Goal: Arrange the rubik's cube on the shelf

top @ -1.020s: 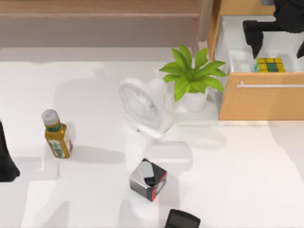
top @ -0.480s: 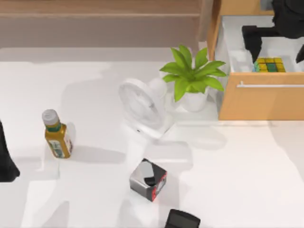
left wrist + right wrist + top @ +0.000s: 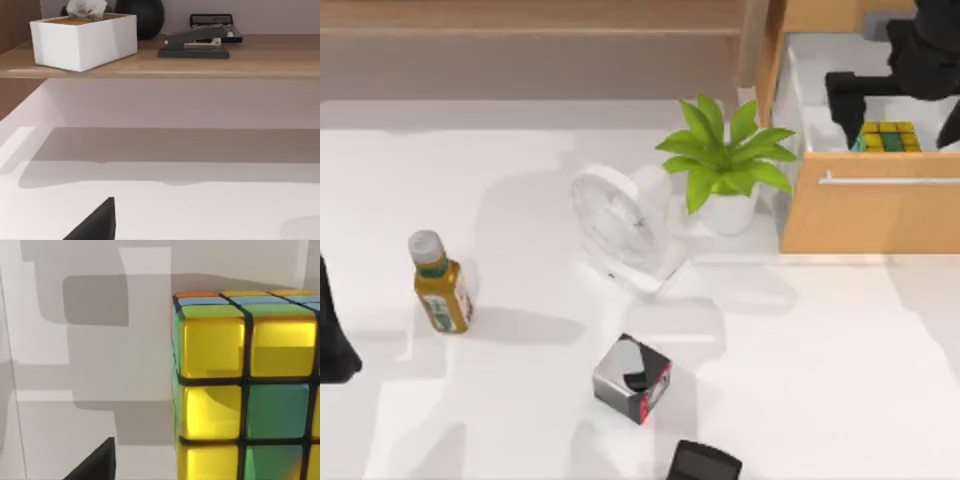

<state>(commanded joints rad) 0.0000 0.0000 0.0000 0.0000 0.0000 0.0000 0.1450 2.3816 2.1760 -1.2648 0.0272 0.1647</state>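
Your right end effector (image 3: 900,100) hung over the open drawer (image 3: 868,212) at the table's (image 3: 520,400) two o'clock corner — fingers spread wide, grasping nothing. The rubik's cube (image 3: 888,137) sat inside that drawer against its front panel, squarely between the fingers, sides square to the drawer walls, yellow-green face up. The shelf (image 3: 530,22) ran along twelve o'clock. Your left arm stayed parked at nine o'clock.

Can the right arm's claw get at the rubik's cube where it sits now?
Probably yes. The rubik's cube lies in the open drawer with nothing on top, and the right claw hangs right over it, one finger beside it.
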